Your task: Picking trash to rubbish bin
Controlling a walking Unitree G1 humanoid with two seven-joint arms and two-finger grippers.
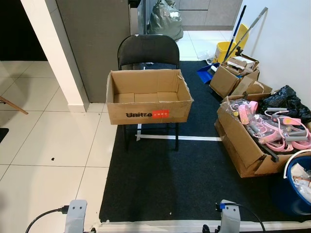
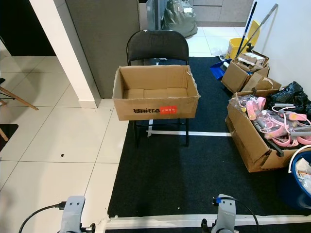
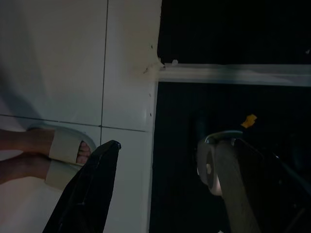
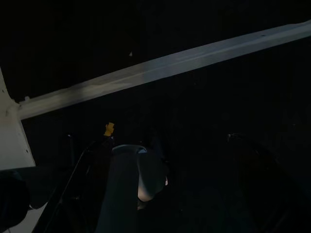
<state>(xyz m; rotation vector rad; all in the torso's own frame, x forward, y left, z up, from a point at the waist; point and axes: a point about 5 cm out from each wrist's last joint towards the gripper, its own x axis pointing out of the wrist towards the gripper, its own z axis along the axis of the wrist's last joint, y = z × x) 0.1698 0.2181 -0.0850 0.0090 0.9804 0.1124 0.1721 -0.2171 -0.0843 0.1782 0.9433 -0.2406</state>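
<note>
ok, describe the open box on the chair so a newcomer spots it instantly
Start at the dark carpet ahead of the robot, then find the black folding chair at its far end. The cardboard box sits on its seat, open-topped and empty; unlike the floor boxes at right, it bears black "Unitree" lettering and a red label.

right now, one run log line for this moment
stage: approach | arms: both hang idle | view: cardboard box open on black chair ahead | blue bin at right
</note>
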